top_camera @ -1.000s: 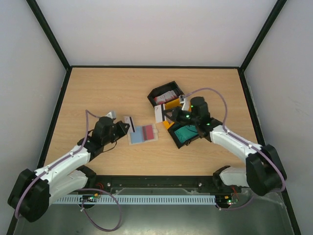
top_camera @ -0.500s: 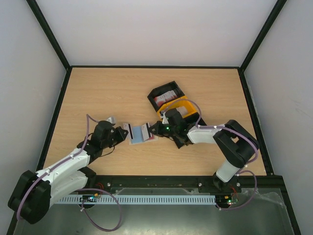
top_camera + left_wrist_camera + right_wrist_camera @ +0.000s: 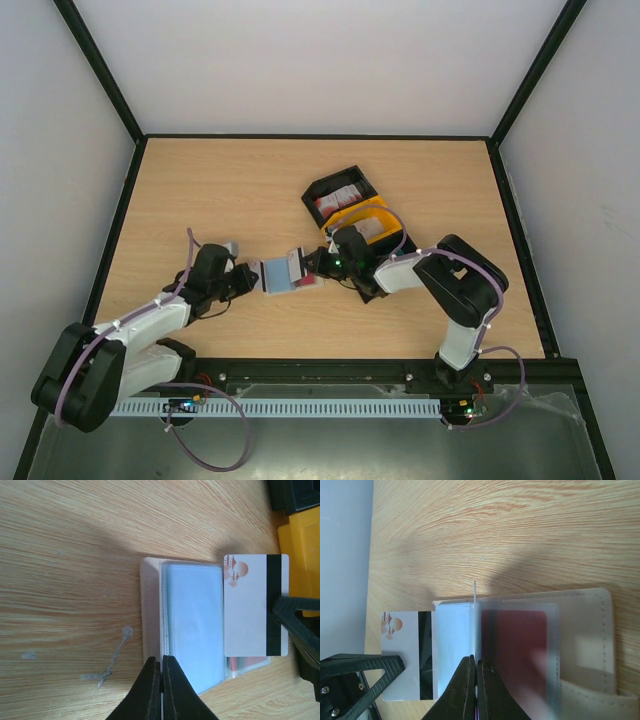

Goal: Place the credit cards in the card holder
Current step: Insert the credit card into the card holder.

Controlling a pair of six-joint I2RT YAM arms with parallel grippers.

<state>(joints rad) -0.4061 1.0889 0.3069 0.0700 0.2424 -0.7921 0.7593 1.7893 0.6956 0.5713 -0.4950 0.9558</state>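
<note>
The card holder (image 3: 283, 278) lies open on the table between my two grippers, its clear sleeves up and its beige cover (image 3: 150, 610) underneath. A red credit card (image 3: 520, 645) sits in one sleeve. My left gripper (image 3: 250, 275) is shut at the holder's left edge on a white, dark-striped credit card (image 3: 402, 650), edge-on in its own wrist view. My right gripper (image 3: 315, 262) is shut on a similar striped card (image 3: 250, 605) over the holder's right side. In the right wrist view that card shows only as a thin white edge (image 3: 475, 592).
The black-and-yellow tray (image 3: 330, 183) stands just behind the right gripper, with more cards (image 3: 340, 197) in its black compartment. Its yellow part (image 3: 300, 555) shows at the right edge of the left wrist view. Black-framed walls ring the table.
The right arm swung left from the tray to the holder, carrying its card. The left gripper moved its card slightly toward me, to the holder's left edge.
</note>
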